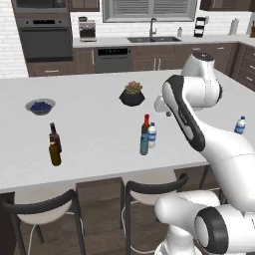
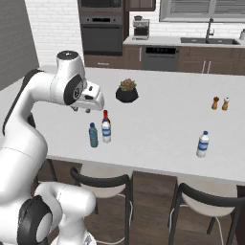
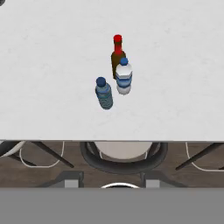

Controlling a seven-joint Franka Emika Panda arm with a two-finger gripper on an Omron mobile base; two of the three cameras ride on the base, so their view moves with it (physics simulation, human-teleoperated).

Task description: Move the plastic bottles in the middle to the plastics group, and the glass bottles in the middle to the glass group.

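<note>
Counter (image 1: 99,149), white island top, holdings listed left to right as seen from the left base view.

Bowl (image 1: 40,106), grey, holding dark blue berries; far left, well apart from the rest.

Glass group (image 1: 55,144): two brown bottles with dark tops, upright, touching or nearly so, one darker behind and one lighter amber in front; near the front edge on the left.

Potted succulent (image 1: 132,94), dark pot, set back toward the middle of the counter; also at (image 2: 127,91).

Middle cluster, three upright bottles standing close together: teal-blue bottle (image 1: 144,142), translucent, blue cap, nearest the front edge, also (image 2: 93,135) and (image 3: 104,93); clear bottle (image 1: 152,135), white label, blue cap, just beside the teal one, also (image 2: 106,130) and (image 3: 124,77); red-capped bottle (image 1: 146,123), amber-brown, narrow neck, directly behind the clear one and touching or nearly touching it, also (image 2: 105,116) and (image 3: 117,51).

Gripper (image 2: 82,109): raised above the counter, to the left of the cluster in the right base view, apart from every bottle; fingers spread apart, empty.

Plastics group (image 1: 240,125): one small clear water bottle, blue cap, blue-white label, upright; far right near the front edge, also (image 2: 203,144).

Two shakers (image 2: 220,103), small, brown, side by side; behind the water bottle, well apart from it.

Stools (image 1: 149,191), dark-framed with pale seats, tucked under the front edge.
</note>
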